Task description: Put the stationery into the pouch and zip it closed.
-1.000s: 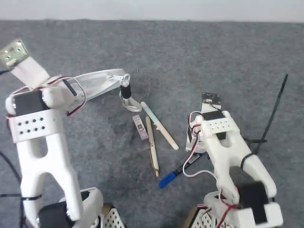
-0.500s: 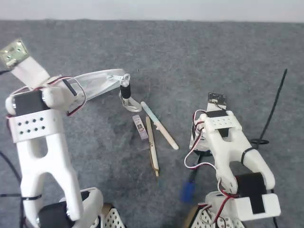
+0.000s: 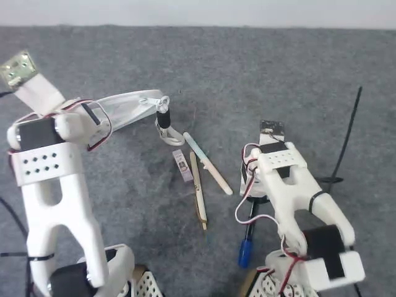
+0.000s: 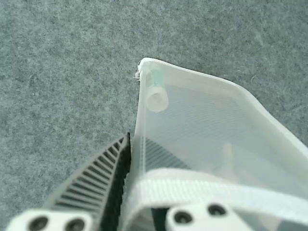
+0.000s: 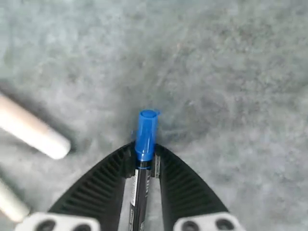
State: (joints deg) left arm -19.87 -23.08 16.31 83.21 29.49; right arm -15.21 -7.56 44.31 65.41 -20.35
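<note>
Clamping a black, blue-capped marker [image 3: 246, 244] pointing toward six o'clock, the right gripper [image 5: 144, 150] is closed; the left gripper [image 4: 137, 145] pinches the translucent white mesh pouch [image 4: 207, 130].

Pouch [image 3: 127, 106] in left gripper [image 4: 138, 166], pens [image 3: 207, 164] just right of it — marker [image 5: 146, 131] in right gripper [image 5: 144, 153], further right

Blue-capped marker [image 3: 246, 250] gripped; translucent pouch [image 3: 127, 109] held near pens [image 3: 207, 163].

1. Rough grey felt-like cloth covers the table [image 3: 260, 74].
2. The pouch [image 4: 207, 139] — translucent, fine-meshed; its band [image 4: 231, 195] white, woven.
3. The marker [image 5: 146, 132]: glossy blue plastic cap.
4. The right tool [image 5: 145, 150] — matt black, ribbed.
</note>
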